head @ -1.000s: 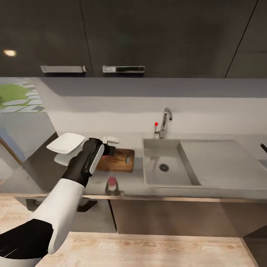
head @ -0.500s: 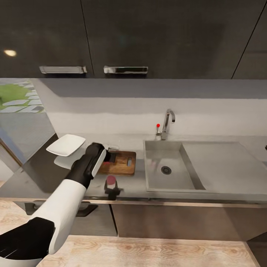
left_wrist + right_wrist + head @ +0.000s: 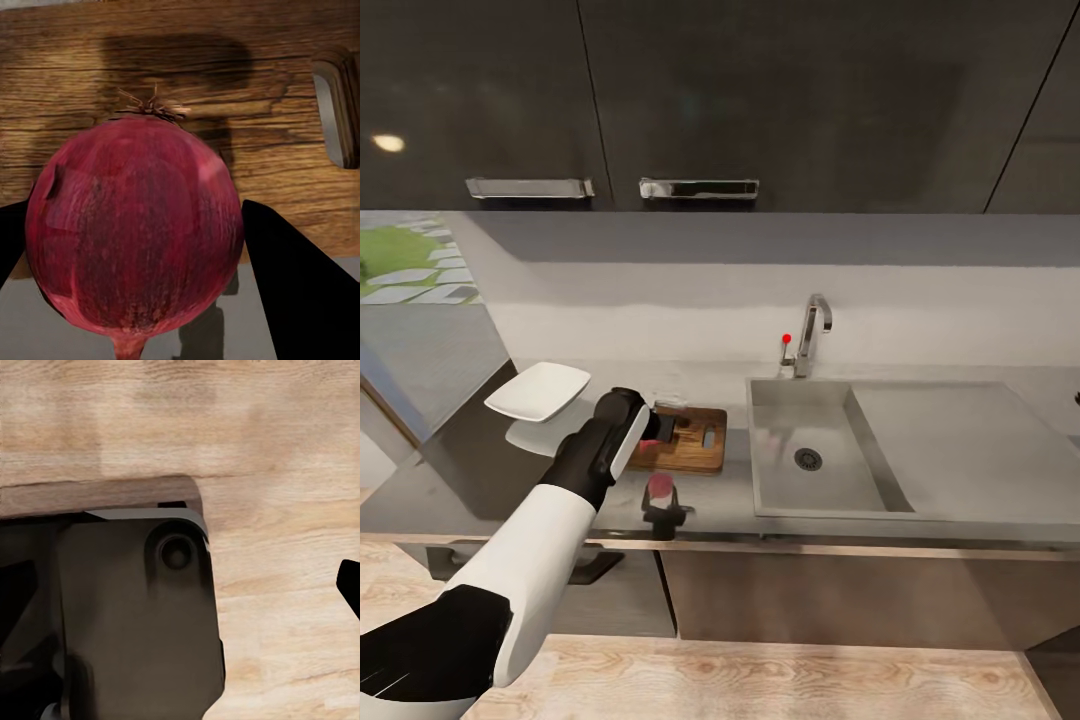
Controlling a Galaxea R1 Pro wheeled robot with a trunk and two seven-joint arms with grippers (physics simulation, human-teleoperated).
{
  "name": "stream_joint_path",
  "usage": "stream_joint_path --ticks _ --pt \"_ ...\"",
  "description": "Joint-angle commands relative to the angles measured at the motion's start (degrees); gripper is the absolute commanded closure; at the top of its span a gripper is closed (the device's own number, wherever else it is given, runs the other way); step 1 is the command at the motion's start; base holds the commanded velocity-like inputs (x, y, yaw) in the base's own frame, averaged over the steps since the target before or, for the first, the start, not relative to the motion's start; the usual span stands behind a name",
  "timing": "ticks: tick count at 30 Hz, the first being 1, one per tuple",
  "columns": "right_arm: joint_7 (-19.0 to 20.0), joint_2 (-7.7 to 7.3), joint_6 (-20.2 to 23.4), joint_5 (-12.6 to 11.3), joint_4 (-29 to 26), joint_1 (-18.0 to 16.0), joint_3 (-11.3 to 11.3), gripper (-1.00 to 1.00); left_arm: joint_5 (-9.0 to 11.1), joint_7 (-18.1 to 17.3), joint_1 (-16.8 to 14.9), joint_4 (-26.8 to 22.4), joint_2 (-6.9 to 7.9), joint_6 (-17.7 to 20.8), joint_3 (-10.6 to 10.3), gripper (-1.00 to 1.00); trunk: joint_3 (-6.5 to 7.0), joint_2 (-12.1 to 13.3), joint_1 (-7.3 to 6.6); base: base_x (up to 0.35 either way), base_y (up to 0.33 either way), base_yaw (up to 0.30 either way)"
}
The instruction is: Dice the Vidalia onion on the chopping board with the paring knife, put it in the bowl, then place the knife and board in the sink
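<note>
Left arm edged lower; fingers clasp Vidalia onion above chopping board, grey countertop.

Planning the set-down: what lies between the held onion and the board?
Nothing. In the left wrist view the onion, gripped by the left tool, hangs over the board with bare wood behind it.

Left arm reaches up from seven o'clock toward the middle of the head view, white forearm leading into a black wrist. The left gripper sits at the arm's far end, pointing toward three o'clock. In the left wrist view its two dark fingers are clamped on either side of the onion, root tuft up.
</note>
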Motion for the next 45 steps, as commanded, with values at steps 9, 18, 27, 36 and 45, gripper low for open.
stream_joint_path --ticks 9,18,27,36,45 --pt "-0.3 0.01 -0.2 0.6 0.0 0.0 -0.4 -1.0 0.4 0.5 -0.1 -1.1 0.05 0.2 -0.1 1.0 -0.11 -0.1 0.03 0.0 0.0 0.0" --pt "-0.4 0.04 -0.2 0.5 0.0 0.0 -0.4 -1.0 0.4 0.5 -0.1 -1.3 0.05 0.2 -0.1 1.0 -0.11 -0.1 0.03 0.187 0.0 0.0" --pt "-0.3 0.17 -0.2 0.5 0.0 0.0 -0.5 -1.0 0.4 0.5 -0.1 -1.0 0.15 0.2 0.0 1.0 -0.15 -0.1 0.03 0.038 0.0 0.0" --pt "-0.3 0.19 -0.1 0.5 0.0 0.0 -0.5 -1.0 0.4 0.5 -0.1 -0.4 0.22 0.2 0.0 1.0 -0.83 -0.1 0.03 0.0 0.0 0.0" --pt "-0.3 0.19 -0.1 0.4 0.0 0.0 -0.5 -1.0 0.4 0.5 -0.1 -0.4 0.22 0.2 0.0 1.0 -1.62 -0.1 0.03 0.0 0.0 0.0"
